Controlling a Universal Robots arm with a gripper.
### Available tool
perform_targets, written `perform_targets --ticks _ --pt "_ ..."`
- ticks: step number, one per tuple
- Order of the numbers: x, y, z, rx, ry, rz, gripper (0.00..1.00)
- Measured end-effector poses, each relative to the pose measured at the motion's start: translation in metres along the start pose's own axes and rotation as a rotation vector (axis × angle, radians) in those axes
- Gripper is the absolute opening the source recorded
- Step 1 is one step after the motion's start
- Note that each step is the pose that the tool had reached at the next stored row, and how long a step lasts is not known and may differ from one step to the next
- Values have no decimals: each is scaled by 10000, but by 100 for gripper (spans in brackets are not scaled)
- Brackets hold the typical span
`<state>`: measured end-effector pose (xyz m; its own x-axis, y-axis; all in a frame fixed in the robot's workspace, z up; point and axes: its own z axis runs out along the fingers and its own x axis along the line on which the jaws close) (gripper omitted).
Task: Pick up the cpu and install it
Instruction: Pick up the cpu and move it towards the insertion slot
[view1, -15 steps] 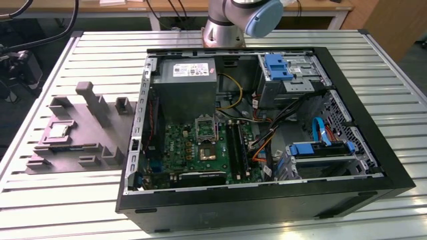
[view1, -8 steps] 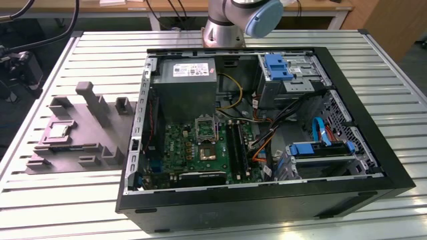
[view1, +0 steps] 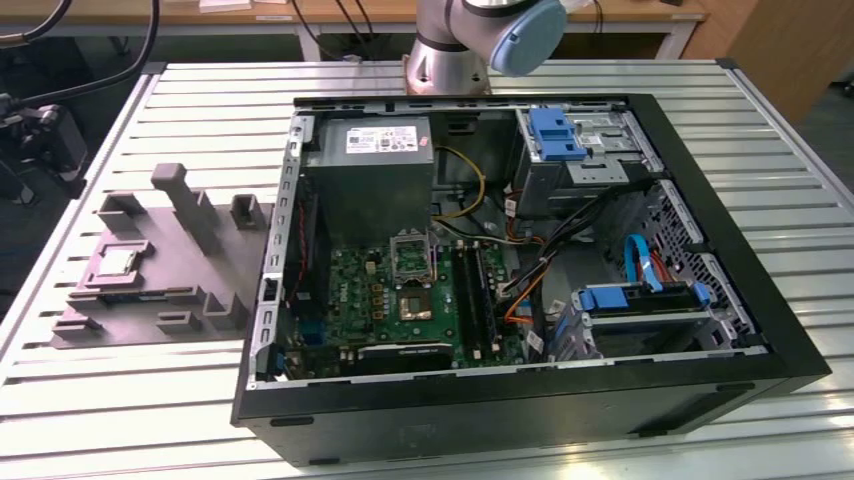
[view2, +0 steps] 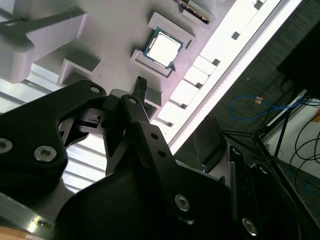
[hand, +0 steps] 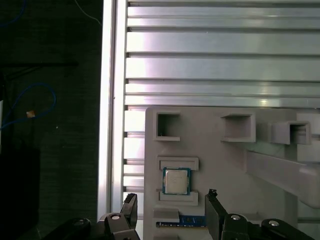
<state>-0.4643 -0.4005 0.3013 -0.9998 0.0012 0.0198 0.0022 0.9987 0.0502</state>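
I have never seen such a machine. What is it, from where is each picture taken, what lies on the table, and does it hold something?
It is a robot arm at a slatted metal table. The exterior view comes from a camera off the arm that sees the table from above. Both wrist views come from cameras riding on the arm, near its gripper. On the table lie an open computer case, with a green circuit board inside, and a grey tray. The cpu, a small silvery square chip, rests in a recess of that tray. The gripper hangs over the tray near the cpu, its fingers open, holding nothing.
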Motion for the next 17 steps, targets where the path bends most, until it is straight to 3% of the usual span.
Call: perform_targets --ticks 17 --pt "-1 -2 37 0 0 0 65"
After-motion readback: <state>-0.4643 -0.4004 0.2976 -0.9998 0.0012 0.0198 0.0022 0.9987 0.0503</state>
